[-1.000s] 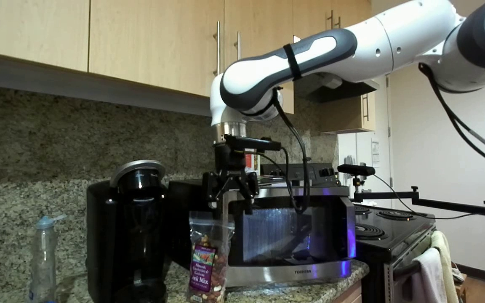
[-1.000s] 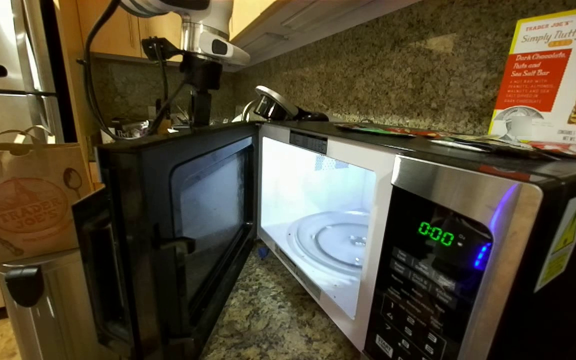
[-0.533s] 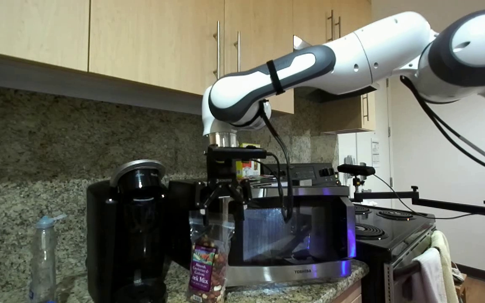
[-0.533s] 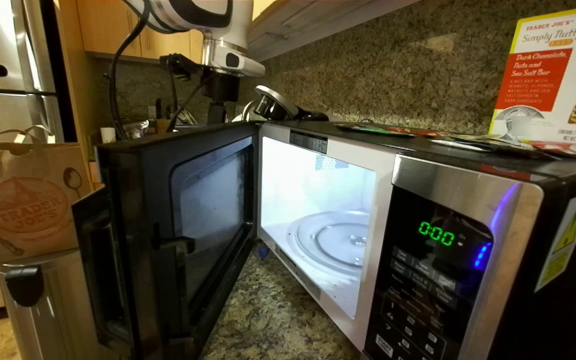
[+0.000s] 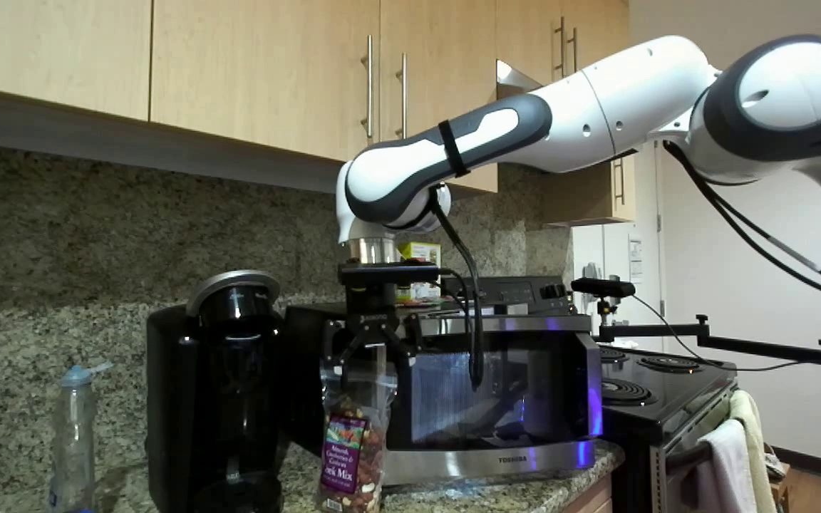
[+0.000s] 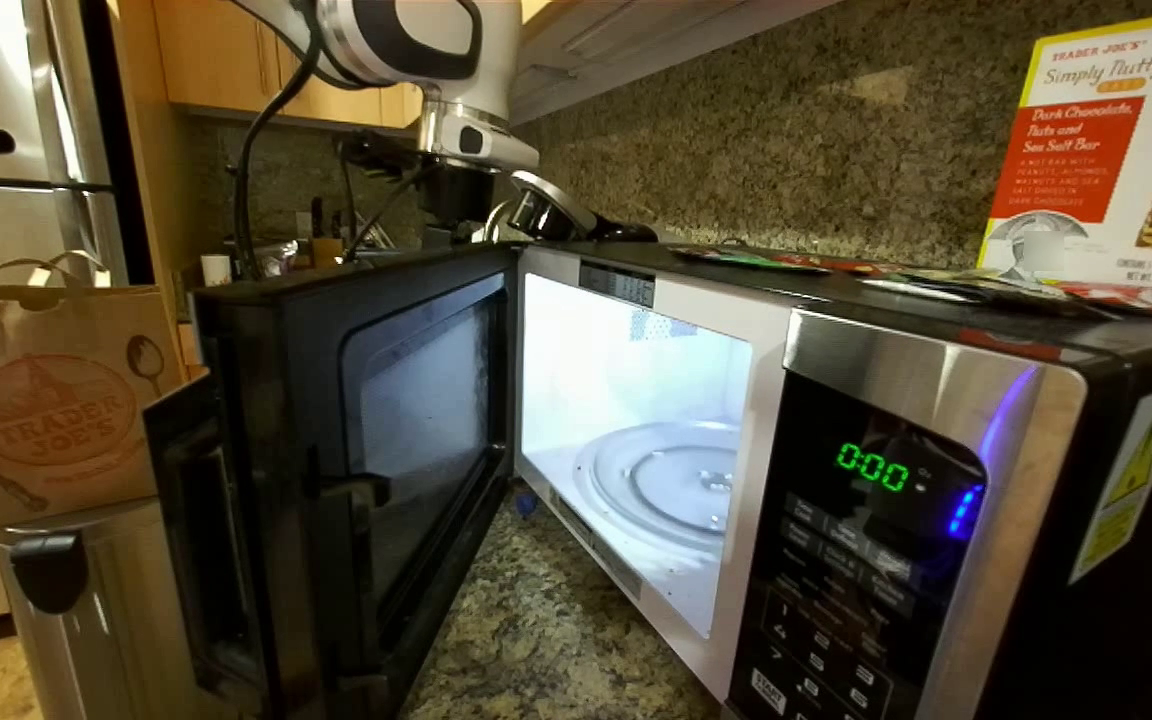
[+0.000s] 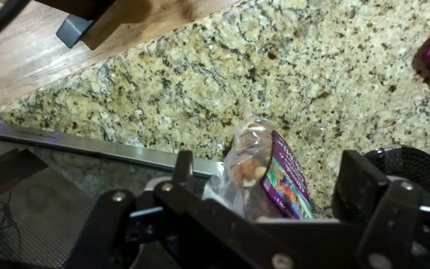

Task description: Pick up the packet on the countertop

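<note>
Wrist view: the packet (image 7: 267, 168), clear plastic with purple print, stands on the granite surface (image 7: 293, 74) and shows between the fingers (image 7: 183, 164), which are spread wide, one to each side. In an exterior view the gripper (image 5: 371, 367) points straight down at it, the fingers level with its upper edge; whether they touch it I cannot tell. The arm (image 5: 532, 128) runs up from a vertical wrist (image 5: 373, 249), bends, and slopes upward to that view's right. A coffee maker (image 5: 214, 392) and an open microwave door (image 5: 467, 399) flank the packet.
</note>
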You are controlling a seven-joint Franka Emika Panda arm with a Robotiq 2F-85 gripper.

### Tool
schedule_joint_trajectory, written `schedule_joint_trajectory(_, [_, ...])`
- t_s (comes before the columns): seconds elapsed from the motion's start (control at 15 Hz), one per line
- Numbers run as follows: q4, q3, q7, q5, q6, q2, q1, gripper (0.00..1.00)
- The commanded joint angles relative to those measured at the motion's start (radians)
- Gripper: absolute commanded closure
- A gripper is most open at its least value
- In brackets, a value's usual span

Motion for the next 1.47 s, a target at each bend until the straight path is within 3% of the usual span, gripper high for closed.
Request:
schedule_joint_trajectory(0.0, [0.013,-0.001,-0.011,-0.045,0.008,0.016,0.008,0.0])
schedule_joint_trajectory(0.13, [0.011,-0.003,-0.043,-0.09,0.01,0.019,0.009,0.0])
schedule_joint_trajectory(0.2, [0.004,-0.005,-0.059,-0.115,0.018,0.015,0.009,0.25])
schedule_joint_trajectory(0.4, [-0.011,-0.006,-0.101,-0.174,0.049,0.006,0.01,0.42])
schedule_joint_trajectory(0.87, [-0.037,0.004,-0.157,-0.156,0.105,0.004,0.01,0.87])
schedule_joint_trajectory(1.13, [-0.055,0.009,-0.183,-0.142,0.108,-0.01,0.013,0.96])
schedule_joint_trajectory(1.4, [-0.061,0.025,-0.2,-0.152,0.087,-0.04,0.033,0.9])
